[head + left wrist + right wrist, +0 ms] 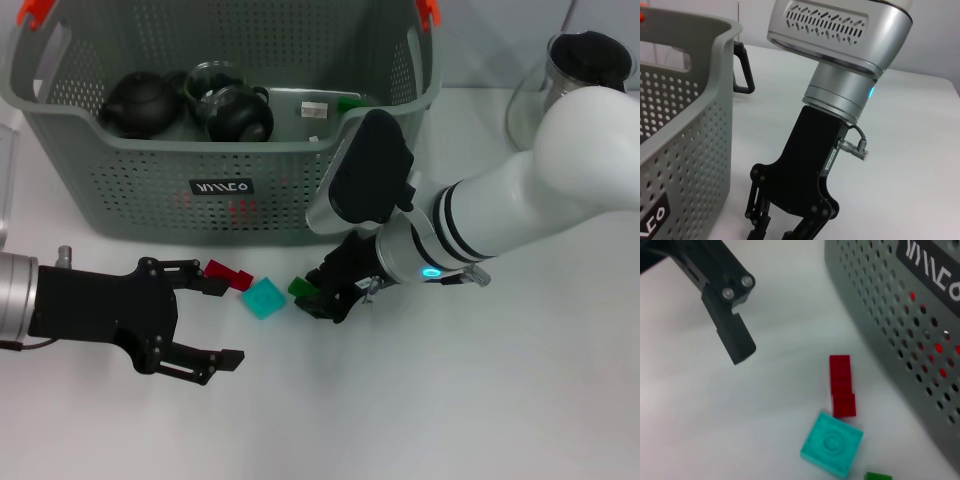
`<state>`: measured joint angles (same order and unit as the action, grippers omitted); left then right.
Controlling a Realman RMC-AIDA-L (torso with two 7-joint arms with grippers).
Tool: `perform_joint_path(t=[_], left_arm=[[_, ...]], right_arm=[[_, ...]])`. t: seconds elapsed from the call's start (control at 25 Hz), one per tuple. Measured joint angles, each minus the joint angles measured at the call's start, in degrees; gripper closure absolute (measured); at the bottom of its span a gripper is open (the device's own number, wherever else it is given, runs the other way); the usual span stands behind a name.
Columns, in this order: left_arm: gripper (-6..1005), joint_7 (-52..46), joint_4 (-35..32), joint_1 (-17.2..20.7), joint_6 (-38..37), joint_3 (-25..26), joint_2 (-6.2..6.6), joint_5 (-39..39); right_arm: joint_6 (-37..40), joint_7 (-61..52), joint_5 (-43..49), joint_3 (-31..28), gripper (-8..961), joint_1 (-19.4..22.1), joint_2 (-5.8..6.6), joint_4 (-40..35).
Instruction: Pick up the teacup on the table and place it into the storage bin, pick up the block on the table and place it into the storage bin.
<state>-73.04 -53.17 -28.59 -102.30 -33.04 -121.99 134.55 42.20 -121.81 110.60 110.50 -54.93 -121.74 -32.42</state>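
The right pincer (318, 295) is down on the surface (450, 400), part open at a green block (298, 287). Just beside lie a teal block (264, 298) and a red block (229, 275), before the storage bin (150, 165). The left pincer (222, 320) hovers spread nearby.

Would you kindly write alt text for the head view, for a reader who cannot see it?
The right gripper reaches down at a green block on the white table, beside teal and red blocks in front of the storage bin. The left gripper hovers open nearby.
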Motion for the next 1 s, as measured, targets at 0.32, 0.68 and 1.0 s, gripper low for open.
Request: perform_joint_path(t=[0.32,0.68,1.0], left_arm=[[105,0.0,0.0,-0.1,0.0,0.0,0.00,0.0],[107,0.0,0.0,-0.2,0.0,0.0,0.00,0.0],[110,-0.1,-0.1,0.0,-0.5,0.3,0.09,0.1]], right_arm=[[0.2,0.0,-1.2,0.2,655,-0.6,0.06,1.2],[0.4,0.0,-1.2,0.2,753,-0.2,0.28,0.7],[4.1,-0.5,-0.8,-1.5,753,2.7,1.30,-4.6]])
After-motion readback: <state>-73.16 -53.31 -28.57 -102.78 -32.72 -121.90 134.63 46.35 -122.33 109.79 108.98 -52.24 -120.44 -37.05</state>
